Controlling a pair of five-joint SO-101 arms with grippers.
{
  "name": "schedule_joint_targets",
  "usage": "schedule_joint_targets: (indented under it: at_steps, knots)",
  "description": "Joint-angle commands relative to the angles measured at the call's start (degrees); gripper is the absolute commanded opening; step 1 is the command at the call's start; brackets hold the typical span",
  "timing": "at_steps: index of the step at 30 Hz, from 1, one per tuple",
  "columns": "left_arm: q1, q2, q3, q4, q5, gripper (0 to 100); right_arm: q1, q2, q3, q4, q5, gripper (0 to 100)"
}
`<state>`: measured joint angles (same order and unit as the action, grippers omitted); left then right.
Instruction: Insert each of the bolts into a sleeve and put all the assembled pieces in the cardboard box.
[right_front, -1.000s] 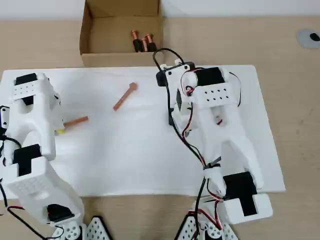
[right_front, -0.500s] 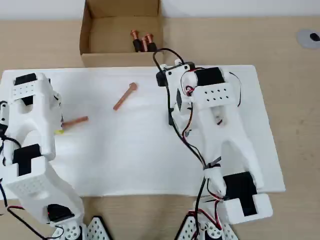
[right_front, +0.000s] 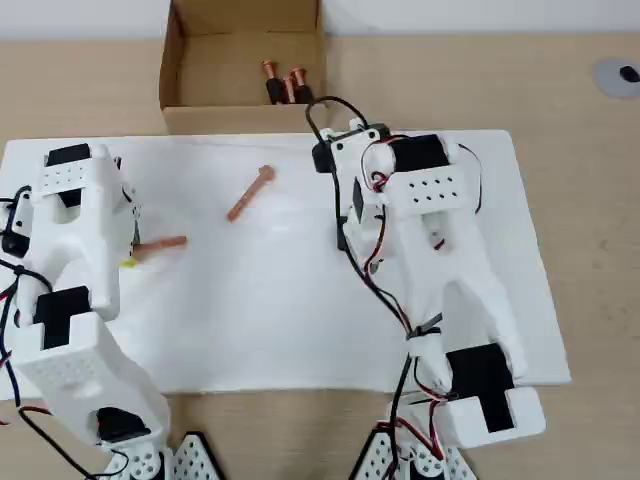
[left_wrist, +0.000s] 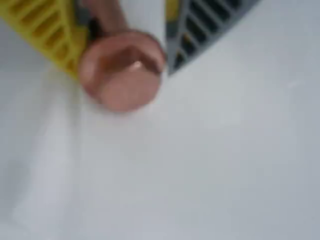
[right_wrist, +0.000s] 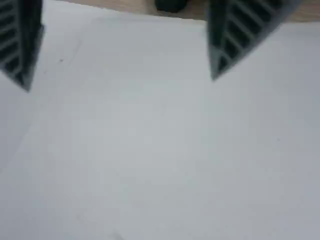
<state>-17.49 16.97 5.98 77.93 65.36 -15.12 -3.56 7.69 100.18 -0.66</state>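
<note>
left pincer (left_wrist: 122, 65): pinching a copper-coloured bolt, with one yellow finger (left_wrist: 45, 35) and one dark ribbed finger on either side of it. It sits on the arms' side of the cardboard box (right_front: 235, 121), out past the box's left corner.
held bolt (right_front: 165, 244): its shank sticks out of the left pincer and points roughly towards the space in front of the cardboard box. In the left wrist view its broad head shows right at the fingertips, low over the sheet. I cannot tell whether it touches.
white sheet (right_front: 260, 320): spread on the wooden bench (right_front: 80, 90), with its far edge running just beside the front wall of the cardboard box.
loose bolt (right_front: 250, 193): lying flat and slanted on the white sheet, just in front of the cardboard box. It is below the box's middle and well apart from both pincers.
assembled pieces (right_front: 284, 84): three bolts seated in dark sleeves lie side by side, touching or nearly so, inside the cardboard box at its right-hand front corner.
right pincer (right_wrist: 119, 80): spread wide, its two dark ribbed fingers far apart with nothing between them. It hangs over bare white sheet, in front of the right corner of the cardboard box.
grey disc (right_front: 615, 76): on the bench, far to the right of the cardboard box and off the sheet.
</note>
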Motion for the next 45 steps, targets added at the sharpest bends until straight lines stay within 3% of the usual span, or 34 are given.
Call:
schedule_joint_targets:
  at_steps: [1,5,7,11,13,19,22,30,37,45]
  knots:
    - [0.9,-2.8,-1.1,0.4,-0.3,11,-1.1,-2.3,-0.1,-0.2,0.4,27.4]
    - [0.9,-2.8,-1.3,0.5,-0.4,10,-1.1,-2.3,-0.1,-0.2,0.4,27.4]
    - [0.8,-2.8,-1.4,0.4,-0.6,1,-1.1,-2.3,-0.1,-0.2,0.4,27.4]
    - [-1.4,-2.8,-5.9,2.4,-2.3,1,-1.0,-2.3,-0.1,-0.2,0.4,27.4]
    - [-2.6,-2.8,-12.0,6.9,-9.1,1,-1.0,-2.3,-0.1,-0.2,0.4,27.4]
    - [-5.9,-2.8,-30.2,17.8,-39.2,1,-1.1,-2.3,1.6,-0.4,0.4,27.4]
    - [-7.0,-2.8,-37.4,21.2,-49.1,1,-1.0,-2.4,1.7,-0.4,0.4,27.4]
    - [-6.9,-2.8,-38.9,22.5,-78.1,1,-2.4,-1.4,1.9,-6.4,0.1,27.2]
    - [-5.5,-2.8,-35.8,22.4,-79.0,1,-3.2,8.4,0.3,-16.3,2.6,27.2]
    - [-5.4,-2.6,-33.4,21.7,-80.3,1,-6.9,19.4,-16.0,-18.0,-1.0,27.1]
